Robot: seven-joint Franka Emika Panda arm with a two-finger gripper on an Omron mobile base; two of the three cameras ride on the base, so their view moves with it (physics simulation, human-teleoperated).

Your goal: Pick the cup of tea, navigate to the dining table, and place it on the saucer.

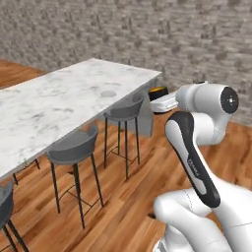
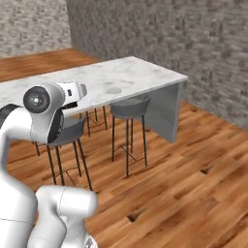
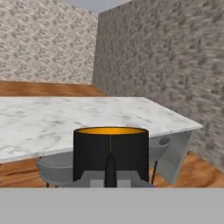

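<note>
The black cup of tea (image 3: pixel 110 153) sits nearest, grasped in the clenched claw (image 3: pixel 110 168) (orange-brown liquid at top), held in the air off the bench (image 1: pixel 54 106) end. The saucer (image 1: pixel 108 93) lies near the bench's long edge, above the stools (image 1: pixel 74 147).

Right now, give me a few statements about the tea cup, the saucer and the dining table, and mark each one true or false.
1. The gripper is shut on the cup of tea. True.
2. The cup of tea is standing on the saucer. False: the cup is held in the air off the table's end, and the saucer lies bare on the dining table.
3. Grey stools stand along the near side of the dining table. True.
4. The saucer lies on the wooden floor. False: it lies on the marble top, towards the far end.
5. The cup is empty. False: orange-brown liquid shows at its top.
</note>
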